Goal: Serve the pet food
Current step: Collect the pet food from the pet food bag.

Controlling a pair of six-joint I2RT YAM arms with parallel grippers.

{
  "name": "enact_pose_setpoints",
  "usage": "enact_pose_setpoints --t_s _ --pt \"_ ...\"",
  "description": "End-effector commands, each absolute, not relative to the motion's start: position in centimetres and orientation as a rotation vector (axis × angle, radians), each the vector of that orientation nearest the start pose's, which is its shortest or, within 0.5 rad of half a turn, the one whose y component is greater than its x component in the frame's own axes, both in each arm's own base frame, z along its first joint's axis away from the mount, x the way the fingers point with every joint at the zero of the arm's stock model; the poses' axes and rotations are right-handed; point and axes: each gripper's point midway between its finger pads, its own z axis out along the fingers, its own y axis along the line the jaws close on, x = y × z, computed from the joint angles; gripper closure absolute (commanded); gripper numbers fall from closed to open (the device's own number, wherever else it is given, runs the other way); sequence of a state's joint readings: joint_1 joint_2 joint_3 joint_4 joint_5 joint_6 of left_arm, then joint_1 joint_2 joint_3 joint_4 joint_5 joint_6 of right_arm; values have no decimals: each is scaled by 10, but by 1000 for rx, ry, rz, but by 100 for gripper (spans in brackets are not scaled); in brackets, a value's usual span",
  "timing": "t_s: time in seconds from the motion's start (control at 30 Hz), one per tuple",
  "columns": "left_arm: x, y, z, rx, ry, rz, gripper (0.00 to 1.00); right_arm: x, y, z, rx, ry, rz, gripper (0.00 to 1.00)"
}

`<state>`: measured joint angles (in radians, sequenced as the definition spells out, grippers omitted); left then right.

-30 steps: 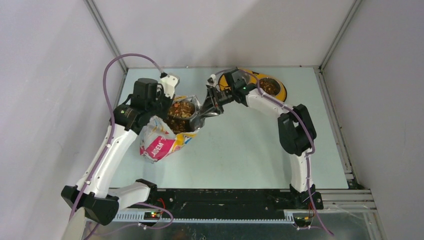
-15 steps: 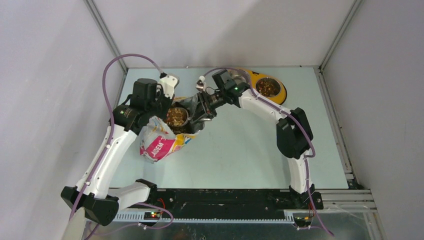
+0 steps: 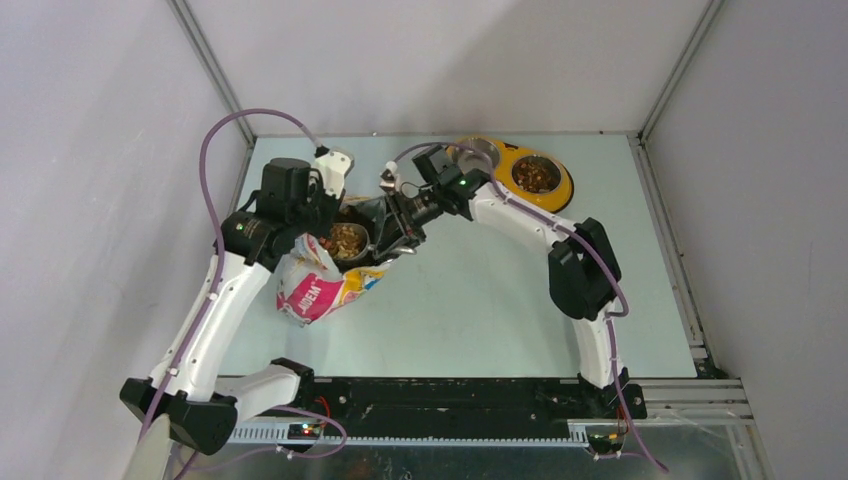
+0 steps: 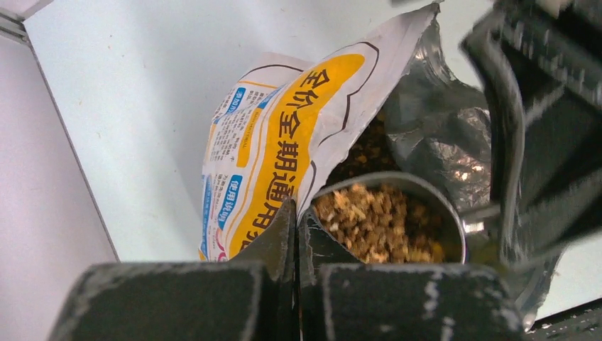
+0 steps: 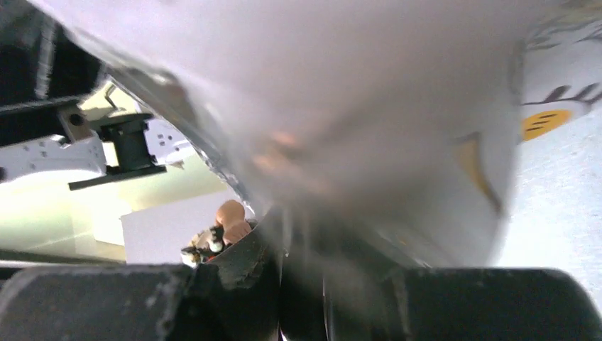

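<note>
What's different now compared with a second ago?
The right gripper, holding the scoop of pet food, swung left, away from the yellow feeder. The left gripper stayed nearly still, pinching the edge of the bag. Bag and feeder stayed put; both grips held.

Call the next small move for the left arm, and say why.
Probably stay still and keep holding the bag's edge while the right arm scoops. The right gripper appears to hold the scoop, heaped with kibble, inside the bag mouth, which the left gripper pinches open. One feeder bowl looks empty.
</note>
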<state>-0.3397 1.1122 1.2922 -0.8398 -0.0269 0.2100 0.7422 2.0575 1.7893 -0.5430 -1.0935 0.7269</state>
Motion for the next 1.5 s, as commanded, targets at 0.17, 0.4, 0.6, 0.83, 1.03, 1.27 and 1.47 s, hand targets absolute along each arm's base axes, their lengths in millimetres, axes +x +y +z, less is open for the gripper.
enact_pose_setpoints --t_s 0.17,0.4,0.6,0.83,1.03,1.27,1.47 --pt "293 -95 293 565 2070 -81 100 286 404 267 -538 2410 1966 100" --pt "293 -96 294 560 2068 -84 100 289 398 272 -570 2390 1962 100" --pt "294 -93 292 548 2071 -74 100 281 385 270 -579 2408 1987 100" --pt "295 -92 294 537 2070 -80 100 269 371 294 -637 2343 2010 100" --pt "297 -89 294 520 2073 -76 100 265 362 285 -668 2381 1949 100" --pt "297 -91 294 519 2074 -100 100 259 357 273 -660 2440 1914 100" --pt "296 -90 294 517 2074 -99 100 257 351 284 -668 2412 1938 100"
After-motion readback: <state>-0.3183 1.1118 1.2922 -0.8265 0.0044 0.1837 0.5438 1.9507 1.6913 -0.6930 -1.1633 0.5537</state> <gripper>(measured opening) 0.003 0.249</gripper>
